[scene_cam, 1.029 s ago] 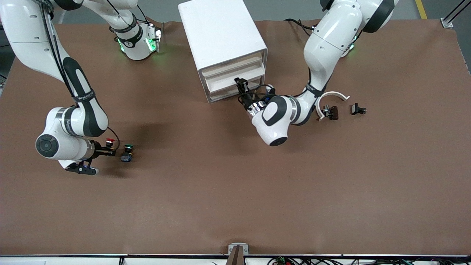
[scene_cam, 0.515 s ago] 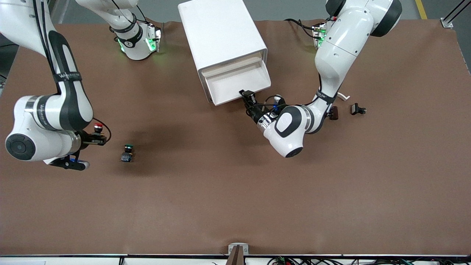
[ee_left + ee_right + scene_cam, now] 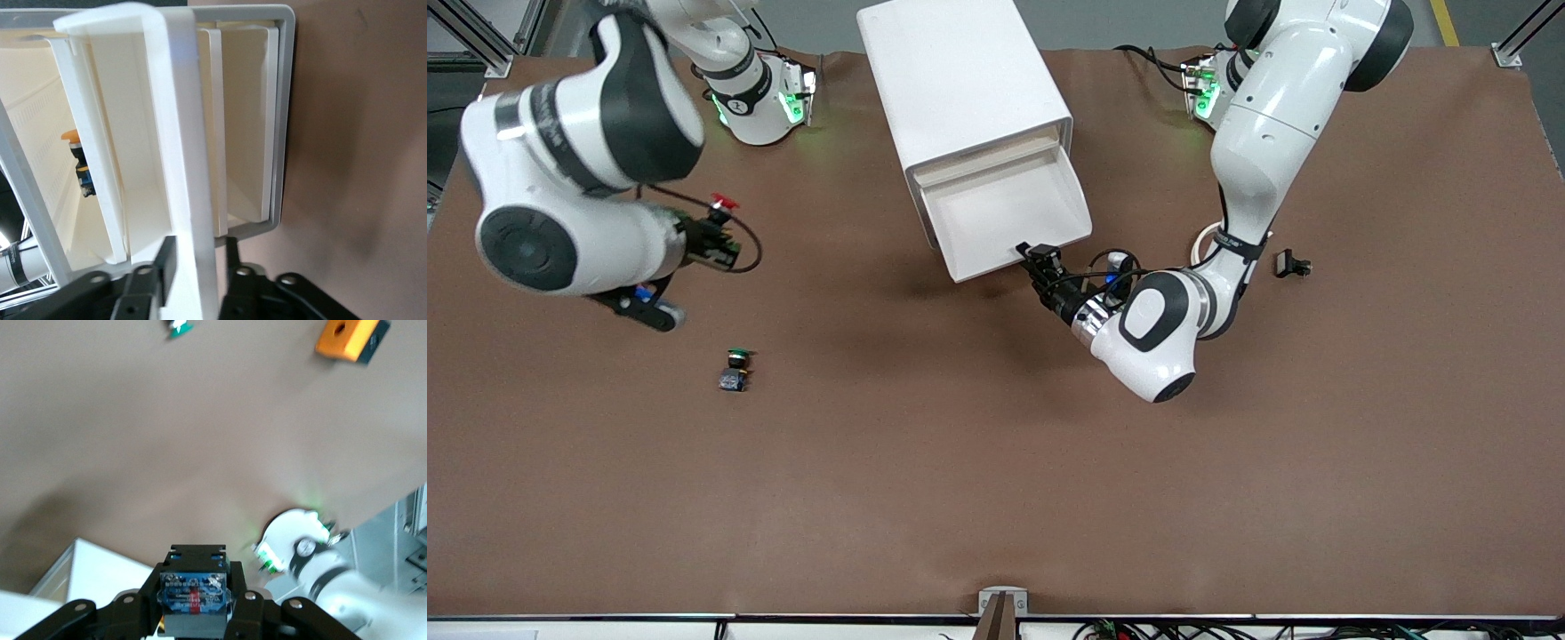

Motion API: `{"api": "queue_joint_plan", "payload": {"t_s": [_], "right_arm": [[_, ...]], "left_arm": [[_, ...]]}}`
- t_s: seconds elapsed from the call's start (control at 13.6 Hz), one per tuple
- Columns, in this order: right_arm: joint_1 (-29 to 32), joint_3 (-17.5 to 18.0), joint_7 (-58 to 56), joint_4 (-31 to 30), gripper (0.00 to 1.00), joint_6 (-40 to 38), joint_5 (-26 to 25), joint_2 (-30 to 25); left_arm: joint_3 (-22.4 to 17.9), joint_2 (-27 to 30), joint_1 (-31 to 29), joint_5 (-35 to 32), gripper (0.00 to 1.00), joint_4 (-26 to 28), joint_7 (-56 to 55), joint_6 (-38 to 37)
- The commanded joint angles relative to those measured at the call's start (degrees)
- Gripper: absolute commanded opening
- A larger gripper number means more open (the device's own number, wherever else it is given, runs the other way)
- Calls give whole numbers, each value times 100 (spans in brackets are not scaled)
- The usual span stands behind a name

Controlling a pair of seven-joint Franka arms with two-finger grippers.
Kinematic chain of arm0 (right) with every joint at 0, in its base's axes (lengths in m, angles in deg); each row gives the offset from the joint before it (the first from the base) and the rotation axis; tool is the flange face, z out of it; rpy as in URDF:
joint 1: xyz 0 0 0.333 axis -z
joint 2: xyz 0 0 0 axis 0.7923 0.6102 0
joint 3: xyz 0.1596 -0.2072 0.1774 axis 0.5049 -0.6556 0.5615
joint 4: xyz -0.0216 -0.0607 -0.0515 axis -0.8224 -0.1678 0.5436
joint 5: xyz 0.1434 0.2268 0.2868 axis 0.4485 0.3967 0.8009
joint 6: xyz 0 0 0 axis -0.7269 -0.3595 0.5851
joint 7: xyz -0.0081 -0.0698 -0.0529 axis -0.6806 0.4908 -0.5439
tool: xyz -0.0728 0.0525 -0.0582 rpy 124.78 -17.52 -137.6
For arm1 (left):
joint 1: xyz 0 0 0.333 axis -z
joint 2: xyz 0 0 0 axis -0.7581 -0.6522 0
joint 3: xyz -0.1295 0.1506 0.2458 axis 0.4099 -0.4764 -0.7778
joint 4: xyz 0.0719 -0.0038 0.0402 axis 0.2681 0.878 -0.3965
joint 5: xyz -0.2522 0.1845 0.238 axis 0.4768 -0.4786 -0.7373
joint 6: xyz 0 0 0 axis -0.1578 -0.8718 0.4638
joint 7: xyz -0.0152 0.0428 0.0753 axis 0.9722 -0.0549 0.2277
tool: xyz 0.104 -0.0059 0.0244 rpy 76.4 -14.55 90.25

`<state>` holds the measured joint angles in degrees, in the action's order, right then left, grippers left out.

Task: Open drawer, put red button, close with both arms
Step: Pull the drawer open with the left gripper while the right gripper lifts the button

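Observation:
The white cabinet (image 3: 960, 80) stands near the robots' bases. Its upper drawer (image 3: 1005, 213) is pulled out toward the front camera. My left gripper (image 3: 1040, 258) sits at the drawer's front lip (image 3: 183, 167). It is open, one finger on each side of the lip and a small gap at one finger. My right gripper (image 3: 716, 222) hangs in the air over the table at the right arm's end. It is shut on the dark blue body (image 3: 193, 597) of the red button (image 3: 720, 203), whose red cap points up.
A green-capped switch (image 3: 735, 369) lies on the table nearer the front camera than the right gripper. An orange cube (image 3: 348, 337) shows in the right wrist view. Small black parts (image 3: 1291, 263) and a white curved piece (image 3: 1202, 242) lie by the left arm. An orange-capped item (image 3: 75, 143) sits inside the cabinet.
The left gripper drew the drawer out toward the front camera, and its jaws have loosened on the lip. The right arm lifted the red button away from the green switch, toward the cabinet.

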<state>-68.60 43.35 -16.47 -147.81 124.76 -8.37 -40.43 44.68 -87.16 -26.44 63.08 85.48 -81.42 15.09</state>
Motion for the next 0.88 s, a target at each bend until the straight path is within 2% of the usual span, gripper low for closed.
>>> {"api": "queue_joint_plan", "payload": {"t_s": [0.0,0.15,0.37,0.59,0.81], "right_arm": [[-776,-61,1709,312,18,-90,401,40],[-1313,-79,2835,339,18,294,699,84],[-1710,-79,4147,330,18,1173,1165,172],[-1947,-79,5288,295,20,2087,1395,435],[-2194,-79,5811,286,20,2511,1395,725]], "left_arm": [[-11,-30,-122,-55,100,-251,32,-27],[-20,-30,-307,-64,100,-435,32,-35],[-125,-47,-483,-274,100,-760,250,-18],[-748,-30,-475,-354,100,-822,944,-27],[-1240,23,-483,-511,100,-822,1525,-27]]}}
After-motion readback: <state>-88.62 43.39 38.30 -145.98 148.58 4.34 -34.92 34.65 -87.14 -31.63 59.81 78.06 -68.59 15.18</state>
